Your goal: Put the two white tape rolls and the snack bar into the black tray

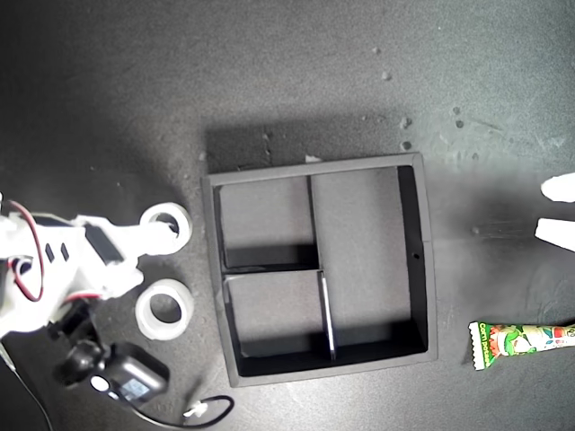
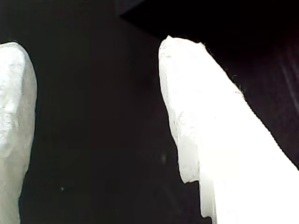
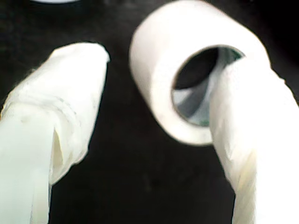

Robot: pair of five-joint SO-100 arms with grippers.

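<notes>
Hooking upper tape roll (image 1: 167, 225): my second gripper (image 3: 154, 116) was spread, one finger through its hole | my first gripper (image 2: 98, 121) spread, snack bar (image 1: 521, 342) nearby | black tray (image 1: 428, 260) between.

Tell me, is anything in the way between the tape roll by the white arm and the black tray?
Nothing visible is. My second tool is at the upper tape roll, one finger reaching into its hole. Only bare table lies between that roll and the black tray, though the tray's raised wall must be cleared. The other tape roll sits to one side.
</notes>
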